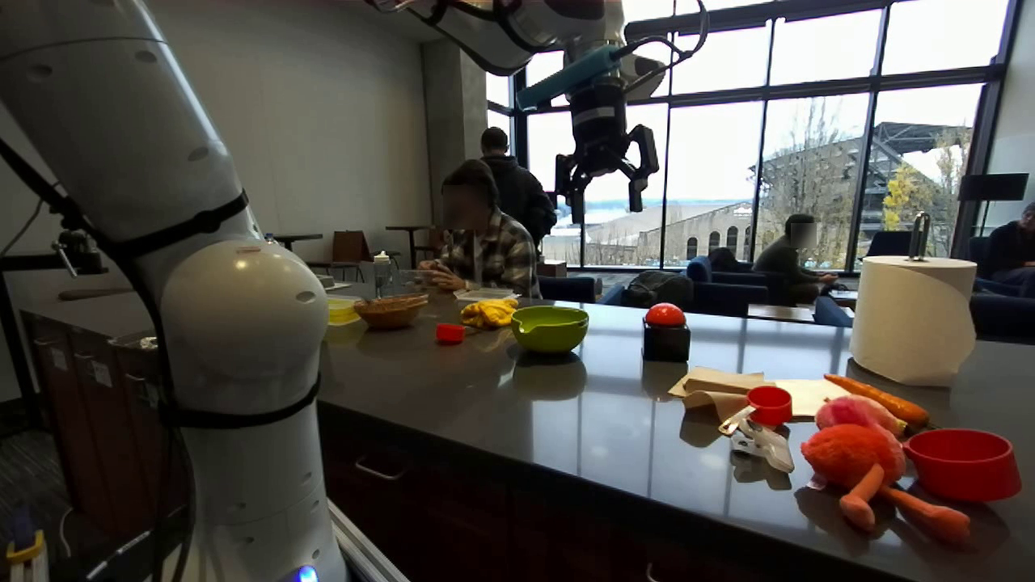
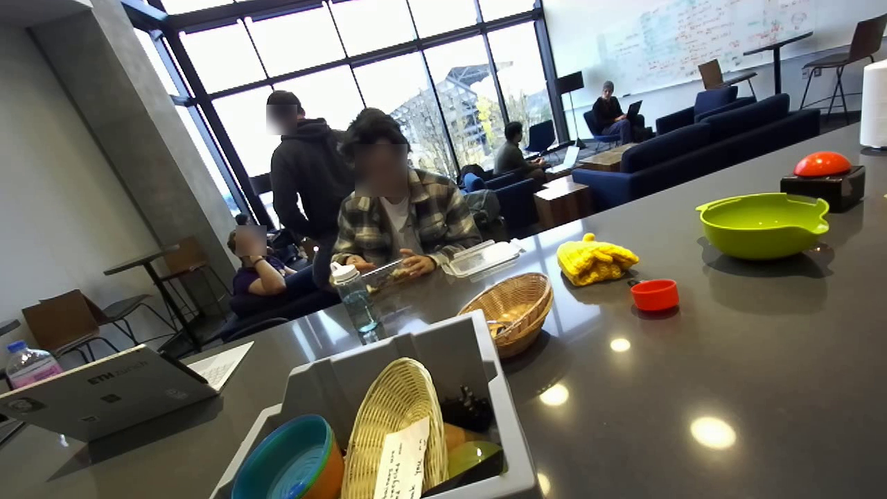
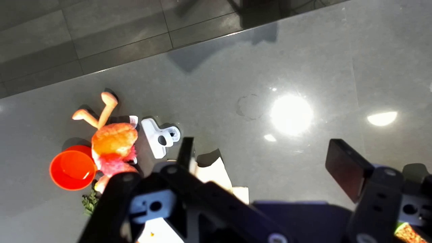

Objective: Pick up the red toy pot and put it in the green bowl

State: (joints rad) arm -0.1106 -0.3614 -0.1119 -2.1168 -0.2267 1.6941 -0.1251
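Two black fingers (image 3: pixel 346 172) stand wide apart, the gripper (image 1: pixel 606 210) hanging with its jaws spread high over the counter (image 1: pixel 453 388), and down on that surface the red toy pot (image 2: pixel 655 296) sits just beside a yellow knitted bundle (image 2: pixel 597 262), its tightest neighbour; whether they touch, I can't tell. Over to the green bowl (image 1: pixel 550 335), near the pot, with a black box (image 1: pixel 666 343) capped by a red dome close by. Here's the crowded end: brown paper (image 1: pixel 720 380), a second small red cup (image 1: pixel 769 406), a white clip (image 1: pixel 764 446), a carrot (image 1: pixel 877 398), and a plush toy (image 1: pixel 853 453) right up beside a larger red bowl (image 1: pixel 966 469), a paper towel roll (image 1: pixel 912 323) towering behind. At the opposite end, a grey bin (image 2: pixel 464 353) and a wicker basket (image 2: pixel 533 326) take up room, and across the counter there's a person in a checked shirt (image 2: pixel 443 218). And what a mix of surfaces! The counter is polished grey, throwing back window light and lamp glare; the bowl is glossy lime plastic with a pouring lip; the pot squat and smooth. The bundle looks ribbed and woolly, the toy fuzzy orange turning pink, the basket an oval weave, the roll a matte white cylinder, the carrot long and tapering.
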